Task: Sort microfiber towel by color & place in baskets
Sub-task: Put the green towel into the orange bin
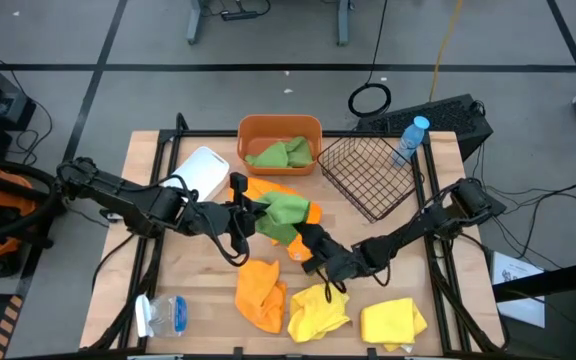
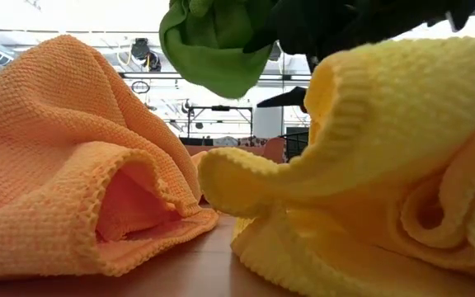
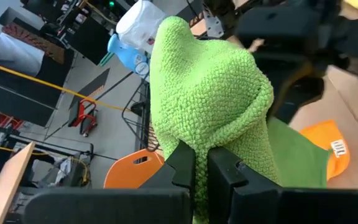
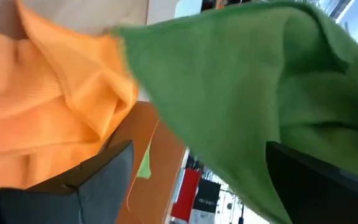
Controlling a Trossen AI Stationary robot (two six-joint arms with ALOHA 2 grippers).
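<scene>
My left gripper point(image 1: 240, 218) is shut on a green towel point(image 1: 286, 212) above the table's middle. An orange towel point(image 1: 268, 187) lies flat on the table beneath it. My right gripper point(image 1: 306, 240) stands open just right of the green towel. In the right wrist view its fingers point(image 4: 104, 180) straddle the towel's hanging part point(image 4: 241, 93). Another green towel point(image 1: 280, 153) lies in the orange tub point(image 1: 268, 127). Beside that tub are the white tub point(image 1: 200, 172) and the black wire basket point(image 1: 373, 175). An orange towel point(image 1: 260, 290) and two yellow ones point(image 1: 318, 310) point(image 1: 393, 322) lie near the front edge. My left gripper pinches a bunched fold of the green towel point(image 3: 213, 140) between its two fingers point(image 3: 182, 165), coming from the table's left and slanting slightly down. The cloth bulges up past the fingertips, and the rest hangs lifted above the table point(image 2: 213, 49). My right gripper: I cannot tell whether its open fingers touch the green cloth.
A clear bottle with a blue cap point(image 1: 408, 140) stands at the wire basket's far right corner. A second clear bottle point(image 1: 163, 315) lies near the front left edge. Bare wood shows between the left arm and the front edge.
</scene>
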